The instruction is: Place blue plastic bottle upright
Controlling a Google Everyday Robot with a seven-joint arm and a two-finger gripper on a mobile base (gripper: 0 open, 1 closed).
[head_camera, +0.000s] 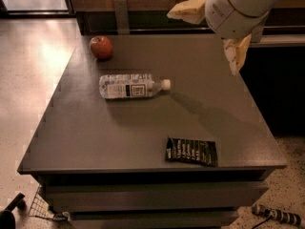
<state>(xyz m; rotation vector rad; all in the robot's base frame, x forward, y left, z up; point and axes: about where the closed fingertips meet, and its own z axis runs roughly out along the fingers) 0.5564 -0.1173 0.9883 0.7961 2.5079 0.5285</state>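
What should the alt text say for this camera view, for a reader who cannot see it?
A blue plastic bottle lies on its side on a dark grey table, its white cap pointing right. The robot's gripper hovers open and empty above the table's far right part. A red apple sits at the far left, and a dark packet lies near the front edge.

Dim warm light, floor point(33, 46) glare upper left, pincer point(201, 43) top right shadowing table point(95, 137)

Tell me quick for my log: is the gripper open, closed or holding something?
Gripper: open, empty, above the far right of the dark grey table; clear bluish plastic bottle lies apart.
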